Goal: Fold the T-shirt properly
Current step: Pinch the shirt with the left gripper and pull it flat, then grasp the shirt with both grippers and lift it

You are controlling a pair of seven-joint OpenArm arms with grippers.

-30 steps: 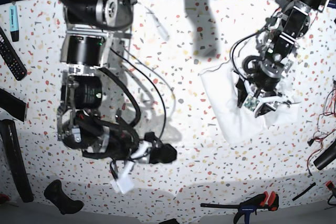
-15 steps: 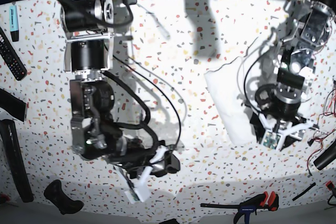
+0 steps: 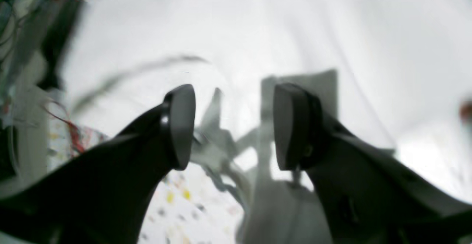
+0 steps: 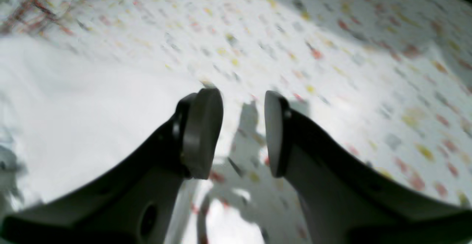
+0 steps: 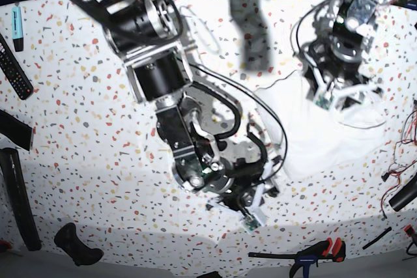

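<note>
Hovering half-open over T-shirt (image 5: 326,138): left end effector (image 5: 340,99); right end effector (image 5: 257,209) beside it, parted, empty.

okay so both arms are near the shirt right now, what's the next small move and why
Probably lower the left pincer onto the shirt and pinch an edge. Its jaws stand open and empty over the cloth, and the right pincer is open over bare table beside it.

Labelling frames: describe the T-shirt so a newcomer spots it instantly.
On the speckled tabletop, look to the base view's right side, under the left pincer. The T-shirt lies bunched there: plain white cloth, with none of the coloured flecks around it.
</note>
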